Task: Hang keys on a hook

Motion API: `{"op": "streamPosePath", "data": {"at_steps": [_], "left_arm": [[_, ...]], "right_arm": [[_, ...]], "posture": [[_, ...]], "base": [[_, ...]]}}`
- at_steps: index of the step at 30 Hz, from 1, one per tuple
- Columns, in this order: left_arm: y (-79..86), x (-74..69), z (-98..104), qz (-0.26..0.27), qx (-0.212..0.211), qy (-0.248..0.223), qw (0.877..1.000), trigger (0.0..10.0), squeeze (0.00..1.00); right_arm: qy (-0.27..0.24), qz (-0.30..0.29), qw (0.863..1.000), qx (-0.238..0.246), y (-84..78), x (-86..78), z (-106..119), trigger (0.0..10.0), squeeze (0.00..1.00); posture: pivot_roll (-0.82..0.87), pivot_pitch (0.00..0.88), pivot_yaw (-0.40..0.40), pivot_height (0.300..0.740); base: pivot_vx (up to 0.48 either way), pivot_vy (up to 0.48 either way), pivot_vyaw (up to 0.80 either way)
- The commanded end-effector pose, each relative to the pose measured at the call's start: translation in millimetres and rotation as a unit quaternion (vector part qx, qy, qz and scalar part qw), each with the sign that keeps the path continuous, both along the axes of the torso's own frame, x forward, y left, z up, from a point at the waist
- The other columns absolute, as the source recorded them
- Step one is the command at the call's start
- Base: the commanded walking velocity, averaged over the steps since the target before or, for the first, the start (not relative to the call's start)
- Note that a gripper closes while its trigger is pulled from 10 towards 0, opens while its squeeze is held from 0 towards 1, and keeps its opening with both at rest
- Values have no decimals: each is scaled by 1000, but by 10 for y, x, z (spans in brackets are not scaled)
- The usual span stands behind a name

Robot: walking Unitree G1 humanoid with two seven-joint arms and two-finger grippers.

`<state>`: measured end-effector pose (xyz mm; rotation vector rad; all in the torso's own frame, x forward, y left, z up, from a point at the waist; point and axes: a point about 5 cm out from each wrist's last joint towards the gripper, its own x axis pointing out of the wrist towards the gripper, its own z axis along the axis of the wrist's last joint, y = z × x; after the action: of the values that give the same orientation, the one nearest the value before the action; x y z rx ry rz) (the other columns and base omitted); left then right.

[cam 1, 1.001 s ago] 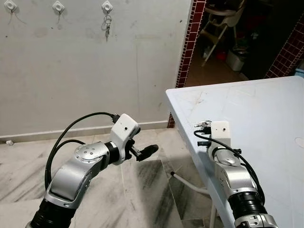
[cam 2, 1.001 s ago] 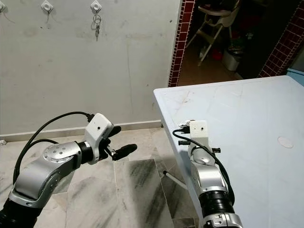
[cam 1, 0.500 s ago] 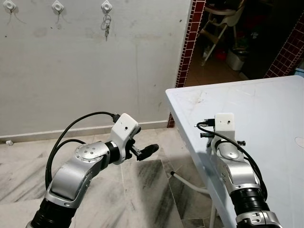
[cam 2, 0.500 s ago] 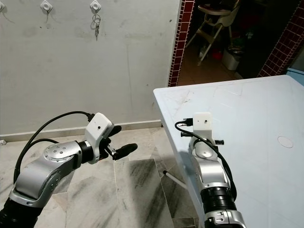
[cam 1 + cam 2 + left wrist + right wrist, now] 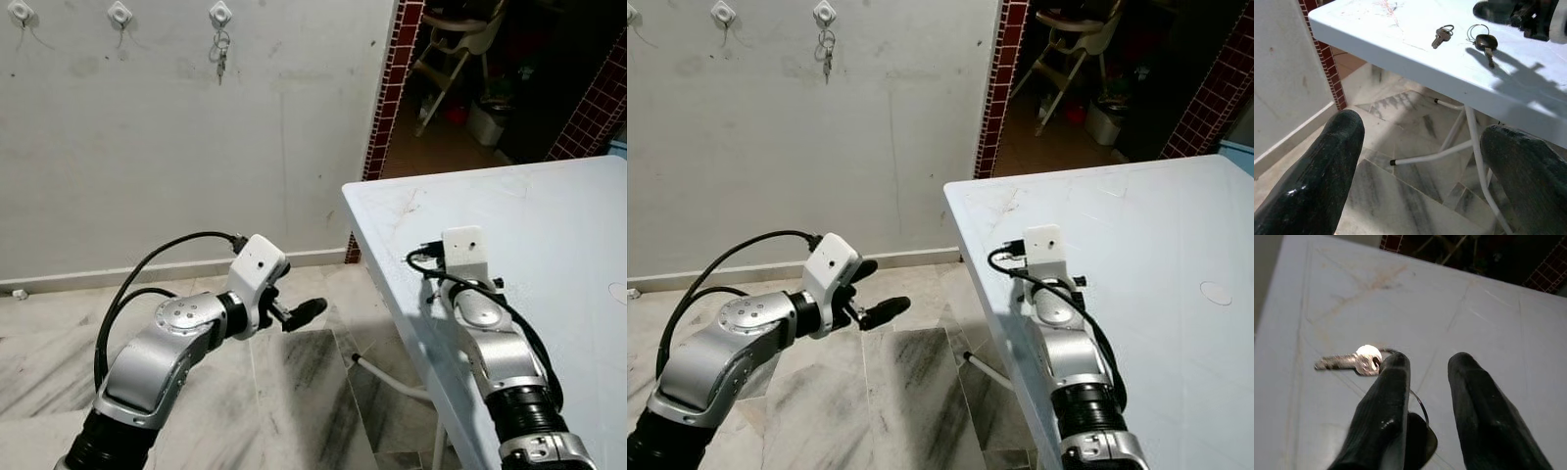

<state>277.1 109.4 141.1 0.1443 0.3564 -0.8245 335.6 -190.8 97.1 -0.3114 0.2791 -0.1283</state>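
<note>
White table [image 5: 549, 225] stood on the right, grey wall [image 5: 147, 147] behind with three hooks [image 5: 120, 13] near the top; rightmost hook [image 5: 220, 13] already carried a key bunch [image 5: 221, 54]. Marble floor [image 5: 294, 392] below. Left gripper [image 5: 294, 311] hung over the floor beside the table edge, fingers [image 5: 1312, 181] spread wide, holding nothing. Right gripper [image 5: 1425, 377] sat low over the table near its far left corner, fingers [image 5: 1386, 401] parted with a narrow gap, not clamped on anything. On the table: a black-headed key [image 5: 1486, 45] with its ring partly under one right finger, and a silver key [image 5: 1349, 361] just beside it.
</note>
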Motion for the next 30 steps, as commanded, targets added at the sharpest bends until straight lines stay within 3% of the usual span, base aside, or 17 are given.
{"op": "streamPosePath", "data": {"at_steps": [1,2,3,4,13,22,30], "left_arm": [[5,29,50,2,-1,-13,1000,10000,0],[8,30,55,4,-2,-13,1000,10000,0],[11,31,58,5,-3,-14,1000,10000,0],[18,35,68,7,-7,-14,1000,10000,0],[27,27,79,8,-10,-12,1000,10000,0],[12,32,76,5,-11,-11,1000,10000,0],[24,33,78,7,-10,-10,1000,10000,0]], "right_arm": [[0,-9,1000,5,-111,49,10,10000,553],[1,-10,1000,9,-130,53,1,10000,302],[2,-11,1000,11,-139,55,-3,10000,302],[6,-12,1000,20,-152,56,-20,10000,0],[14,-9,999,40,-227,37,-65,10000,0],[17,7,999,51,-401,23,-53,10000,0],[35,27,996,72,-409,28,-92,10000,0]], "posture": [[213,0,-51,740],[216,0,-52,740],[216,0,-52,740],[219,0,-52,740],[221,0,-49,740],[213,0,-45,740],[217,0,-42,740]], "base": [[0,0,0],[0,0,0],[0,0,0],[0,0,0],[0,0,0],[0,0,0],[0,0,0]]}}
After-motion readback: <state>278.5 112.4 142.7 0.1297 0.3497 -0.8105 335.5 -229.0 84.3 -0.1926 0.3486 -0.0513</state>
